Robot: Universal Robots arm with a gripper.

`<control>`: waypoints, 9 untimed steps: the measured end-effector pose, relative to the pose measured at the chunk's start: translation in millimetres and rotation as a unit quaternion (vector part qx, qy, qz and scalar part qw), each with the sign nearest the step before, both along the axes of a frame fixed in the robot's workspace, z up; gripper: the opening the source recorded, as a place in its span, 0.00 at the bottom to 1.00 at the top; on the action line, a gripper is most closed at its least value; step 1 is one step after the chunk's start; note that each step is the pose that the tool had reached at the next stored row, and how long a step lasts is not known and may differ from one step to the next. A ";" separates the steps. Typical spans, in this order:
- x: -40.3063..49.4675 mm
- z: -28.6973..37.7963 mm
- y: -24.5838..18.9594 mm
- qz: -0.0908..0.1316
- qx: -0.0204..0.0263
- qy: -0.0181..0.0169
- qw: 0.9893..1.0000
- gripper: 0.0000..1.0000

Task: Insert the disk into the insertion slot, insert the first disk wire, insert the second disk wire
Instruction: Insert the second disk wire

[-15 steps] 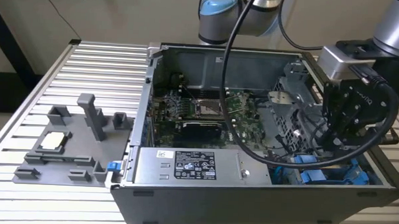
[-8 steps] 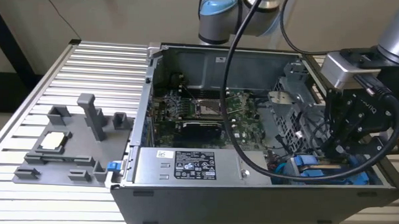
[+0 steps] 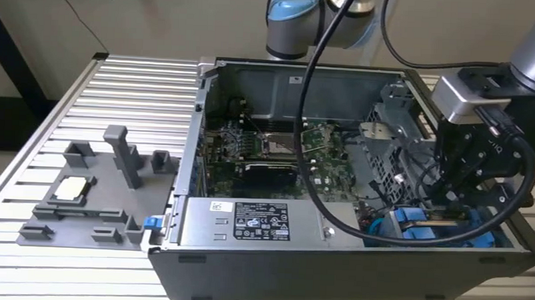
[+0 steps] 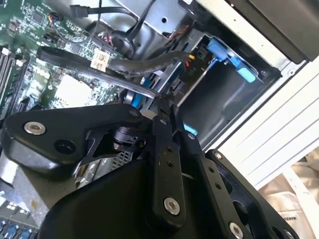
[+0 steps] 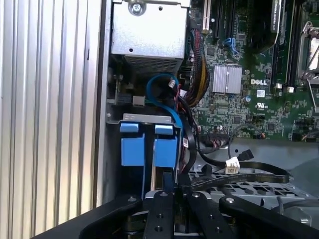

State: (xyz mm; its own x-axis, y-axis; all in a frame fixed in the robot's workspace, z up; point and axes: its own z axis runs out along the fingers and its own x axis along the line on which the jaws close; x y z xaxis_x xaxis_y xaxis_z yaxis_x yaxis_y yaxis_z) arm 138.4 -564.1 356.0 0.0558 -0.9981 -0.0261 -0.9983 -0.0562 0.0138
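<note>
Down at the computer case's (image 3: 335, 269) four o'clock corner in the exterior view, my tool (image 3: 466, 197) hangs drawn narrow (what it pinches, I cannot tell) over the blue-framed disk (image 5: 164, 152) in the insertion slot (image 4: 219, 97). Seating seems unfinished, I judge; it calls for a straight push clear of the black cables (image 5: 239, 172).

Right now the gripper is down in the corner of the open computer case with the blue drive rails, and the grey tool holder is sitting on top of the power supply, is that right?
Not quite. The gripper is down at the case's blue drive rails, but the exterior view shows the grey tool holder lying on the ribbed table, outside the computer case on the exterior view's left, not on the power supply.
</note>
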 end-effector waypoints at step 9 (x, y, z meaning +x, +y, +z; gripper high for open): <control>6.1 -4.4 -4.8 -0.002 0.000 0.005 1.000 0.16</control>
